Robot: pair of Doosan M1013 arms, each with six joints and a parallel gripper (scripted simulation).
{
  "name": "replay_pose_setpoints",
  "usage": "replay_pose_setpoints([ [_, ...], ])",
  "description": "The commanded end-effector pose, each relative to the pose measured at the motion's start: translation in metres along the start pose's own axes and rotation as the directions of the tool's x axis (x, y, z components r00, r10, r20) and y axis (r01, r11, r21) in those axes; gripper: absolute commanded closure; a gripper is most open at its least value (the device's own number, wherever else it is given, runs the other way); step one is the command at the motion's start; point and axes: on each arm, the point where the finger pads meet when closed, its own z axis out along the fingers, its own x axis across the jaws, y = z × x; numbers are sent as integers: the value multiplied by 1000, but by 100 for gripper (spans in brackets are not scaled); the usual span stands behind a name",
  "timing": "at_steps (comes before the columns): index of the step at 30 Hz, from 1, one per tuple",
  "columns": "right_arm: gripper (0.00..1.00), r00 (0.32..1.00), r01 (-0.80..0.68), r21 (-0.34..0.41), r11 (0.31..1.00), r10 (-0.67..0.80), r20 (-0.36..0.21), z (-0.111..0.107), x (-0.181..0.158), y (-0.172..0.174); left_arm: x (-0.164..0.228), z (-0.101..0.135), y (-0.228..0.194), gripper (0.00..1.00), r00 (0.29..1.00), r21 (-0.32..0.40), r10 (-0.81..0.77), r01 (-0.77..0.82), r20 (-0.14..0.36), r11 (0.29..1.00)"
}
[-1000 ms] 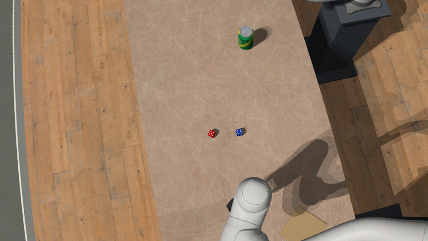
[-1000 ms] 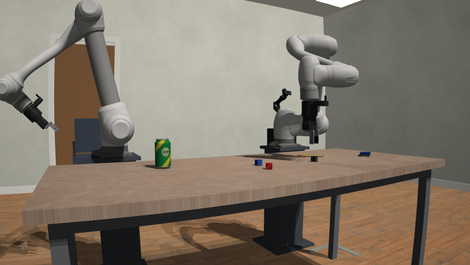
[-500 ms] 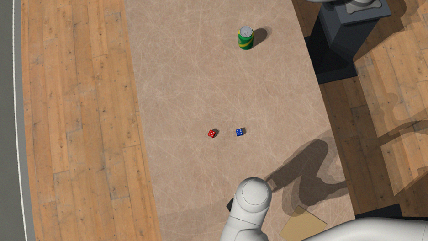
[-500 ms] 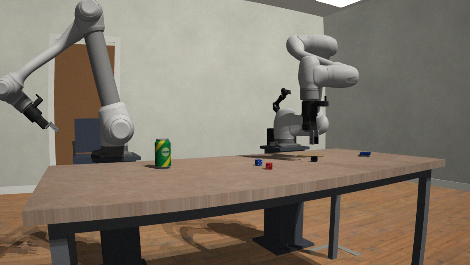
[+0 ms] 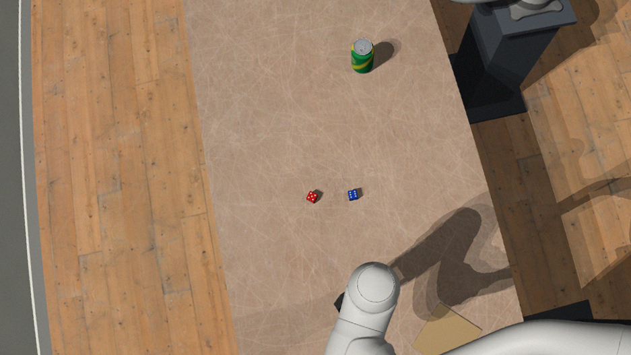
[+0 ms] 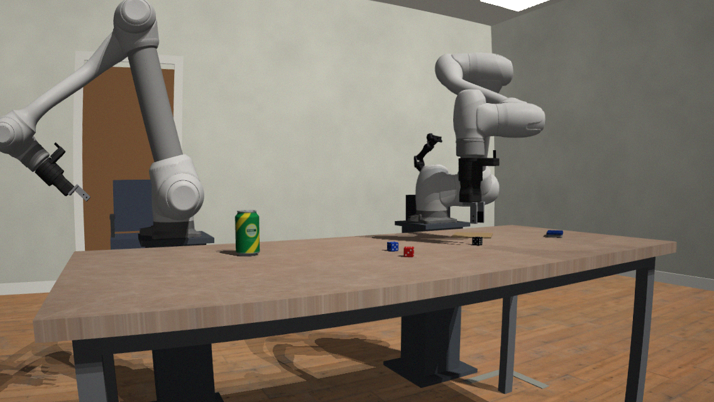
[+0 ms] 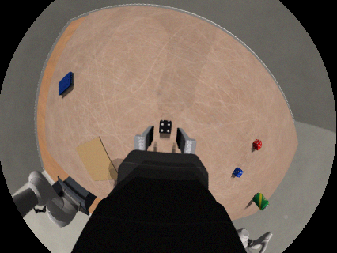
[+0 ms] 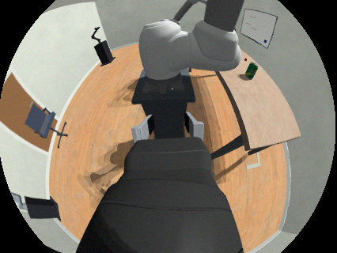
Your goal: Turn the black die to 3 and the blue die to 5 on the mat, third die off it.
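my left fingers (image 6: pixel 477 213), spread, empty; black die (image 6: pixel 477 241) (image 7: pixel 165 126) showing four, blue die (image 5: pixel 353 194) (image 6: pixel 392 245) (image 7: pixel 237 172) six: both unturned, both off the mat (image 5: pixel 445 332) (image 6: pixel 472 235) (image 7: pixel 95 160).

Top camera above, facing down.

You see pale walls around a table (image 5: pixel 282 118) (image 6: pixel 299 279) (image 8: pixel 265 107).
Behind it, you see a brown door (image 6: pixel 102 100) (image 8: pixel 17 115); beneath, plank flooring (image 5: pixel 122 152) (image 6: pixel 574 339) (image 8: pixel 99 130).
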Motion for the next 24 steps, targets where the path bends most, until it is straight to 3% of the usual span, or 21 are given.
replay_pose_setpoints([
  [1,0,1000,0,-1,1000,0,0,0,0,0,0,2,0,21,1000,1,0,0,-1,1000],
  [24,0,1000,0,-1,1000,0,0,0,0,0,0,30,-1,21,1000,1,0,0,-1,1000],
])
